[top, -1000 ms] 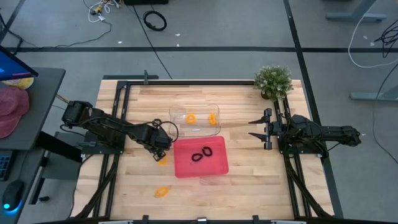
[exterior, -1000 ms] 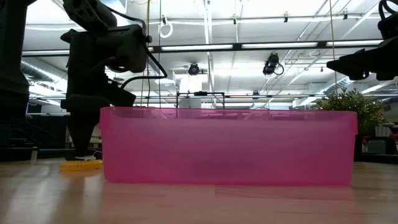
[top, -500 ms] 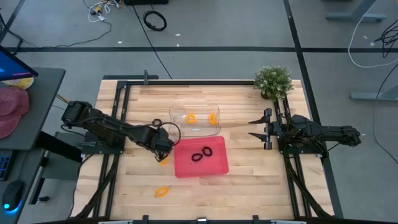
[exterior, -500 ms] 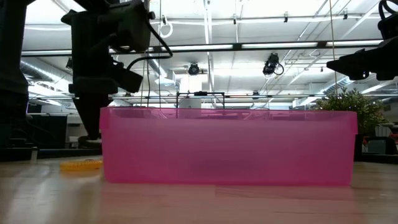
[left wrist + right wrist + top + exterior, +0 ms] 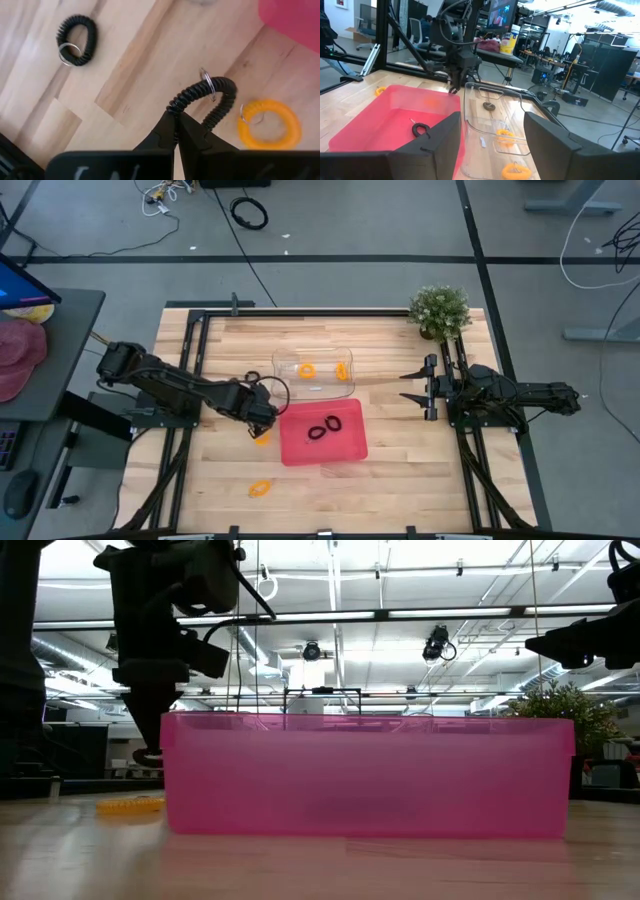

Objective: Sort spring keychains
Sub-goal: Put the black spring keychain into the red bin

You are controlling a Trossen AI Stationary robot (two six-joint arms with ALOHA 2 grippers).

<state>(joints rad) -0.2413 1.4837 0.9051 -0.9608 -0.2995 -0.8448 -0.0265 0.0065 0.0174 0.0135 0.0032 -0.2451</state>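
Left gripper (image 5: pixel 176 131) was pinched tight on a black keychain (image 5: pixel 204 100), lifted off the table prob to clear the pink tray (image 5: pixel 322 434) wall. Right gripper (image 5: pixel 408 385) parked w/ fingers wide, idle.

black keychain (image 5: pixel 202 100), pink tray (image 5: pixel 322 432)

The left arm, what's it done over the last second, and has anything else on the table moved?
The left gripper, shut on a black spring keychain, has risen beside the pink tray and edged toward it, lifting the keychain off the wood. The orange keychain beside it, the other orange one nearer the table's front and the clear tray stayed put. The right gripper waits, open, at the table's right side.
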